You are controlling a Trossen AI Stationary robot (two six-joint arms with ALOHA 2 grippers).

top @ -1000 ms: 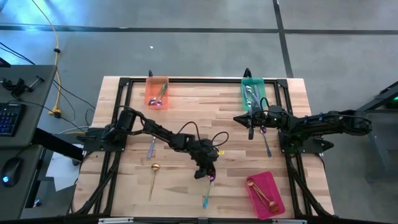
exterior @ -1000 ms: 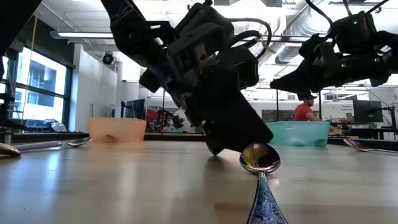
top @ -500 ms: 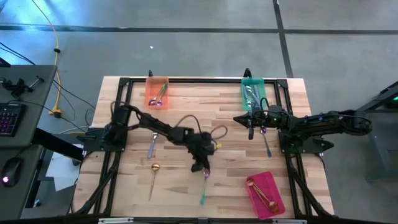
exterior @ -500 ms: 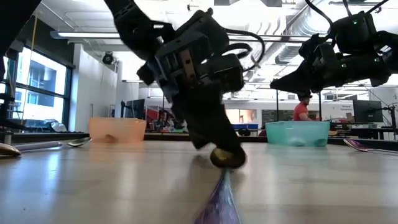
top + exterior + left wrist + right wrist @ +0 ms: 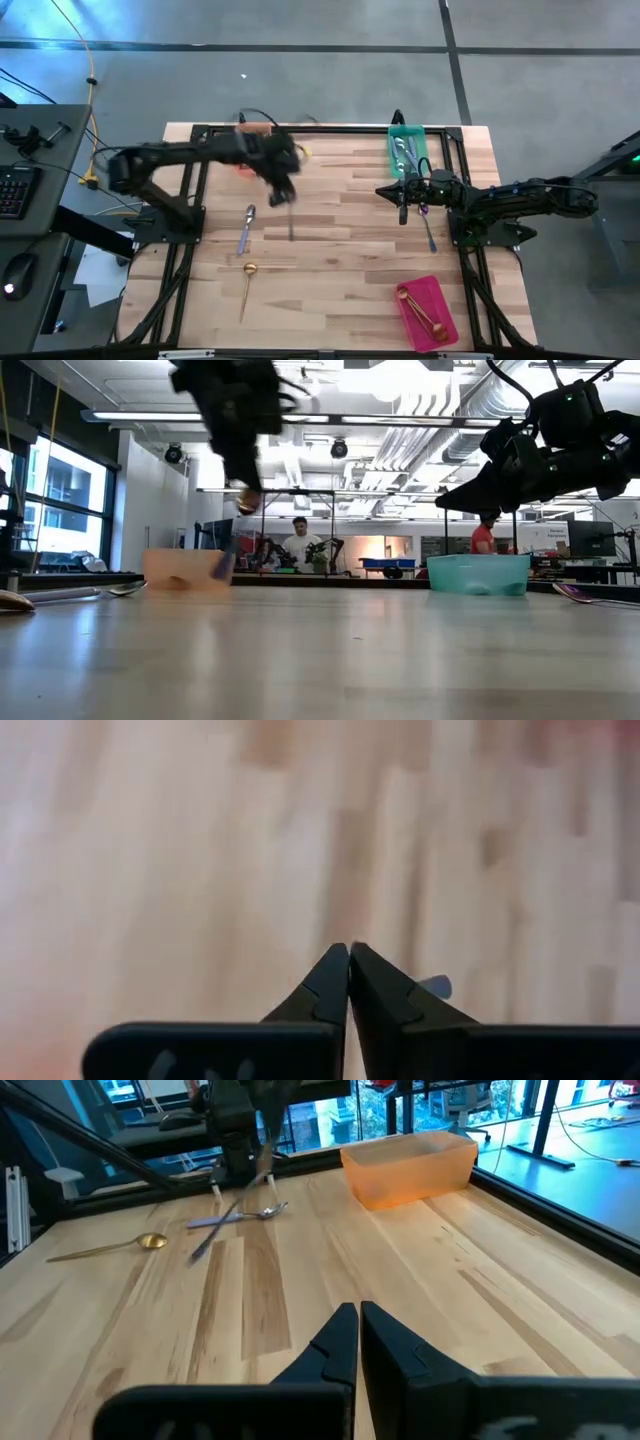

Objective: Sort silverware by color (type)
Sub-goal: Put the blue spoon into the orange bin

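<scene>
1. While raised above the wooden table [image 5: 330,200] near its far left corner, the left gripper [image 5: 285,190] is clenched on a slender iridescent purple-green spoon [image 5: 291,222]; the bowl sits at the fingertips and the handle hangs below, clear of the surface.
2. Right gripper [image 5: 403,205] hovers near the right edge, just before the teal plastic tray [image 5: 406,150], fingers pressed together with nothing seen between them.
3. A lavender-handled silver spoon [image 5: 245,228] and a gold spoon [image 5: 246,287] lie toward the left edge.
4. No legible writing.
</scene>
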